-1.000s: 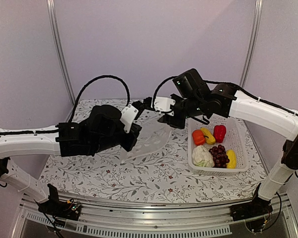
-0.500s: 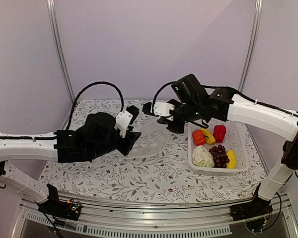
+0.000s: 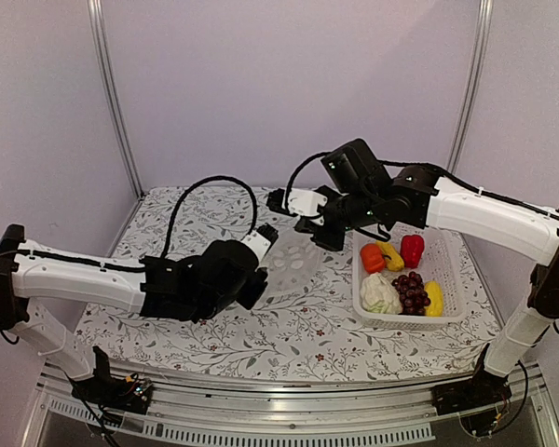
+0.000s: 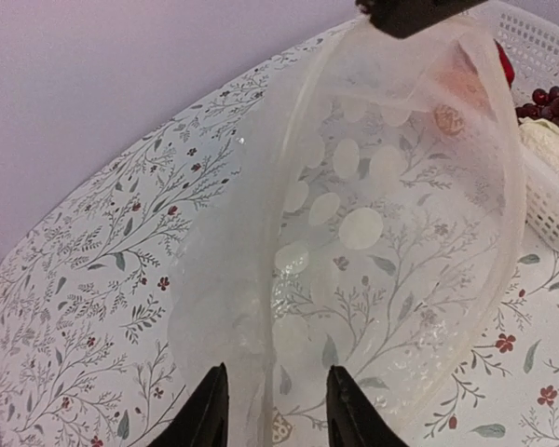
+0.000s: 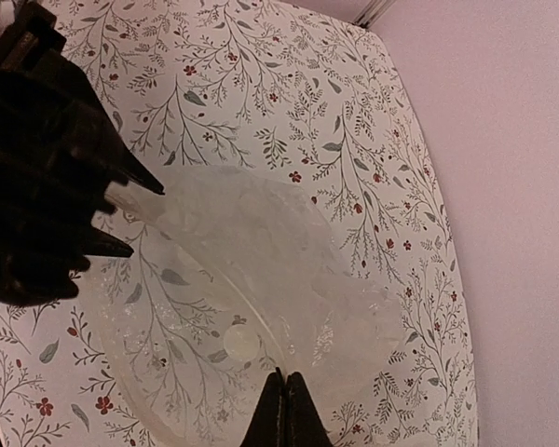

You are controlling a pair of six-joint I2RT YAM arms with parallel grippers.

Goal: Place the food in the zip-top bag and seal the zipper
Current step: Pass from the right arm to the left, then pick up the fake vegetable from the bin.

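The clear zip-top bag [image 3: 293, 263] hangs mouth-open between both arms, its lower part on the table. My right gripper [image 3: 309, 233] is shut on its upper rim; in the right wrist view the closed fingertips [image 5: 285, 402] pinch the thin zipper strip [image 5: 261, 340]. My left gripper [image 4: 278, 405] is open and low, its fingers astride a fold at the bag's [image 4: 382, 233] near-left edge. The food lies in the white basket [image 3: 452, 279]: orange pumpkin [image 3: 372, 258], red pepper [image 3: 412, 250], grape bunch [image 3: 411, 292], cauliflower [image 3: 380, 293] and yellow pieces [image 3: 434, 298].
The basket stands at the right of the floral tablecloth [image 3: 196, 340], just right of the bag. Purple walls and two metal posts close off the back. The left arm [image 3: 84, 279] lies low over the table's left half.
My right gripper has shut on the bag's upper rim. My left gripper has opened, dropped lower and swung nearer the bag's bottom edge. The bag has sagged toward the table.
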